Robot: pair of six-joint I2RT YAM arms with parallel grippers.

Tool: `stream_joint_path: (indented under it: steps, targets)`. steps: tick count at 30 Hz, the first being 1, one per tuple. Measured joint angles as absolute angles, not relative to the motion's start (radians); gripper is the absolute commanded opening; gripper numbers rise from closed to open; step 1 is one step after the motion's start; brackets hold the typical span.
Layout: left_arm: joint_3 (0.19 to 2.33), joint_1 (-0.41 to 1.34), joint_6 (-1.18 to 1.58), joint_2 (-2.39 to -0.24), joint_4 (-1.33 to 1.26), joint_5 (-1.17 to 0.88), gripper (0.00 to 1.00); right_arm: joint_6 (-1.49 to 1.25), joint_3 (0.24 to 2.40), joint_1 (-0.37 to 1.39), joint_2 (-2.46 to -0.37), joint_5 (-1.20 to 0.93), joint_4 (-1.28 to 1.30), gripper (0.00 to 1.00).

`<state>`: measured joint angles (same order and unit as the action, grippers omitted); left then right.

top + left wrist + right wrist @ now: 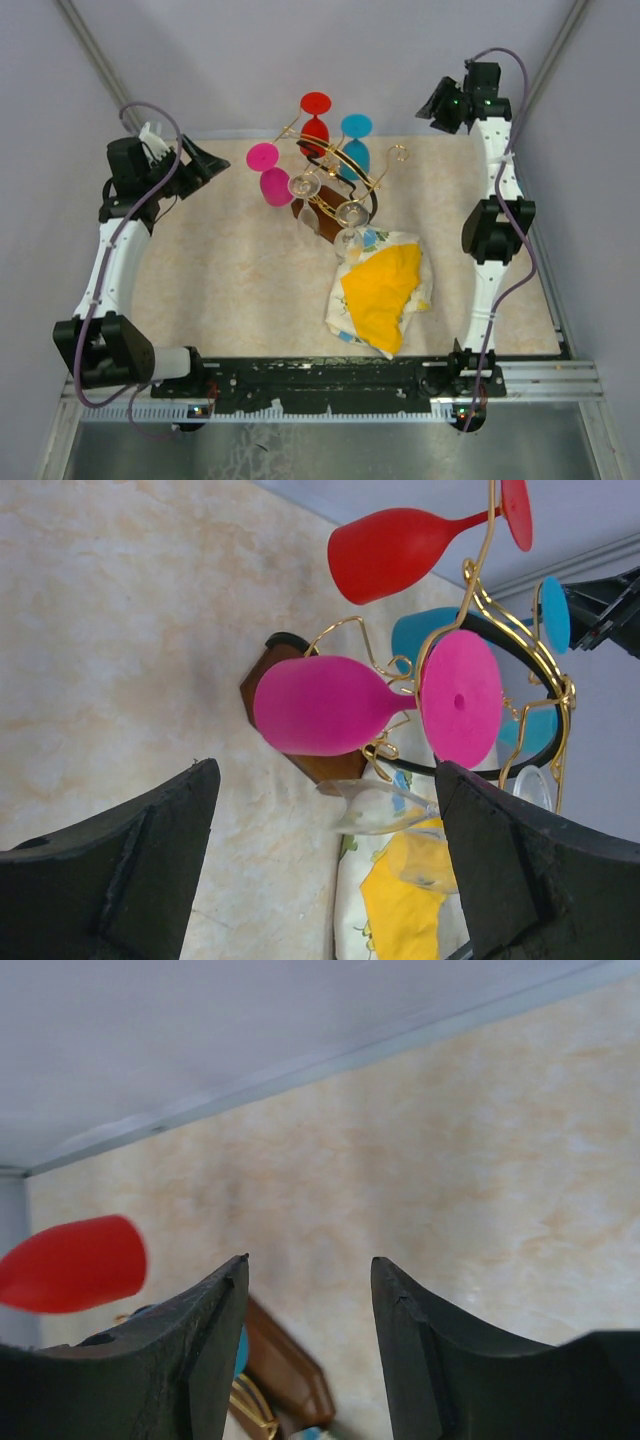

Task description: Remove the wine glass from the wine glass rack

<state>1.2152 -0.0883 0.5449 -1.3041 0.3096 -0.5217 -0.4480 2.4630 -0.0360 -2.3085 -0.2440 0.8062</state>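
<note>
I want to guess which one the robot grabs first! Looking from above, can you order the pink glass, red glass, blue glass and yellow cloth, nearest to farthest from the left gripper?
Starting from the left gripper in the top view:
1. pink glass, just to its right.
2. red glass, farther right, toward the back.
3. blue glass, beyond the red one, back right.
4. yellow cloth, front right, lying on the table.

Wine glass rack (478, 598): shiny gold metal wire, dark wood base (266, 685). Pink wine glass (320, 706): matt, smooth.
</note>
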Motion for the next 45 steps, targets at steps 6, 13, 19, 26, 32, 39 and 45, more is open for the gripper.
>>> stream_joint_path:
  steps: [6, 13, 19, 26, 32, 39, 45]
  targets:
    - [1.241, -0.081, 0.602, -1.363, 0.228, -0.558, 0.94, -0.555, 2.462, -0.035, -2.306, -0.537, 0.724, 0.51]
    - [1.271, -0.054, 0.649, -1.407, 0.165, -0.586, 0.92, -0.632, 2.427, -0.019, -2.297, -0.743, 0.623, 0.5]
    - [1.295, -0.007, 0.663, -1.449, 0.149, -0.592, 0.89, -0.674, 2.408, 0.008, -2.284, -0.866, 0.559, 0.49]
    - [1.314, 0.018, 0.662, -1.461, 0.15, -0.591, 0.88, -0.686, 2.408, 0.031, -2.27, -0.939, 0.522, 0.47]
    - [1.361, 0.026, 0.657, -1.483, 0.159, -0.591, 0.85, -0.682, 2.408, 0.044, -2.265, -0.958, 0.53, 0.47]
    - [1.361, 0.038, 0.656, -1.487, 0.165, -0.588, 0.85, -0.647, 2.408, 0.068, -2.265, -0.954, 0.598, 0.42]
    - [1.361, 0.039, 0.654, -1.487, 0.166, -0.586, 0.85, -0.622, 2.408, 0.102, -2.265, -0.955, 0.64, 0.31]
